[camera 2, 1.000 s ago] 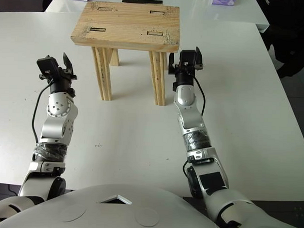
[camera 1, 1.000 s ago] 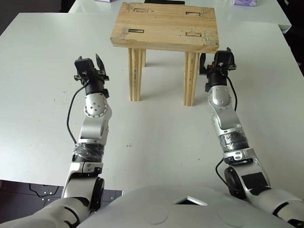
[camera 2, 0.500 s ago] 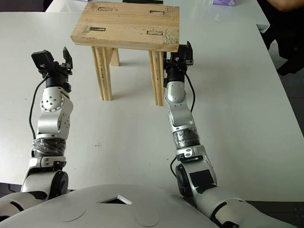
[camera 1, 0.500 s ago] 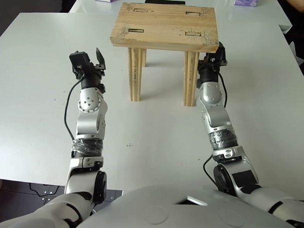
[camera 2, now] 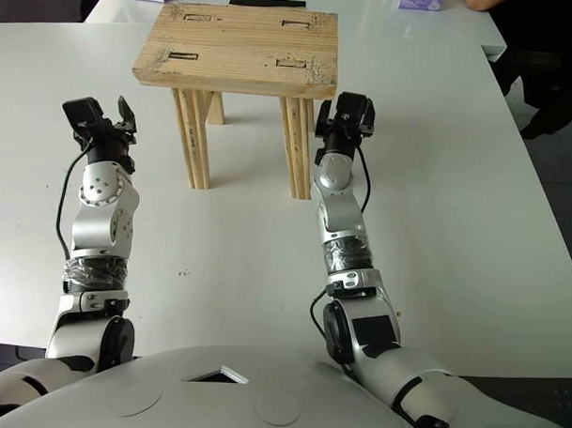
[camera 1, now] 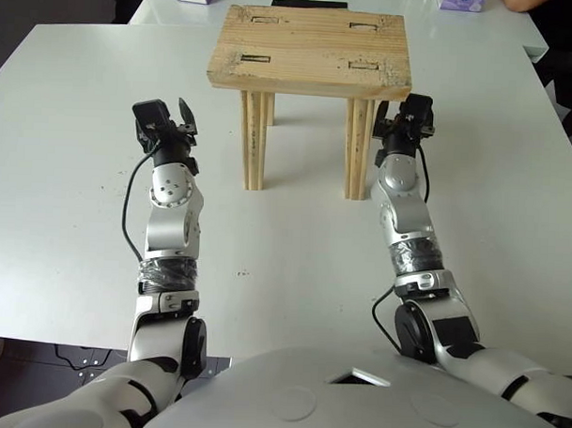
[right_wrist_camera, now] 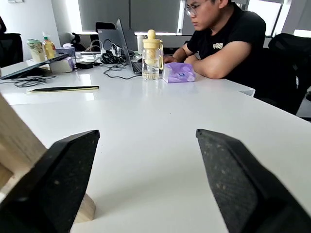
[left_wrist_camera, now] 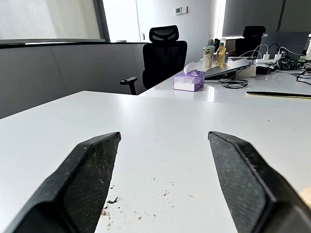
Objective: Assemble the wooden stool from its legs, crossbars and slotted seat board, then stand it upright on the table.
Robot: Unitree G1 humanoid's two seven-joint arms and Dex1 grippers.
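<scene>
Left gripper (left_wrist_camera: 163, 136) and right gripper (right_wrist_camera: 147, 132) hang released flanking the stool (camera 1: 309, 50), upright at upper centre on the counter (camera 1: 79, 216); assembly looks finished, so next retreat without nudging legs.

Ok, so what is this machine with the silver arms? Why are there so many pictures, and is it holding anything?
It is a robot shaped a bit like a person, with two arms. Two pictures come from cameras in its head, looking down over its arms. The other two come from small cameras on its wrists, so the big dark shapes there are the robot's own fingers. On the white table stands a wooden stool, put together and upright. The left gripper is out to the stool's left. The right gripper is close beside the stool's right side. Both are open and hold nothing.
</scene>
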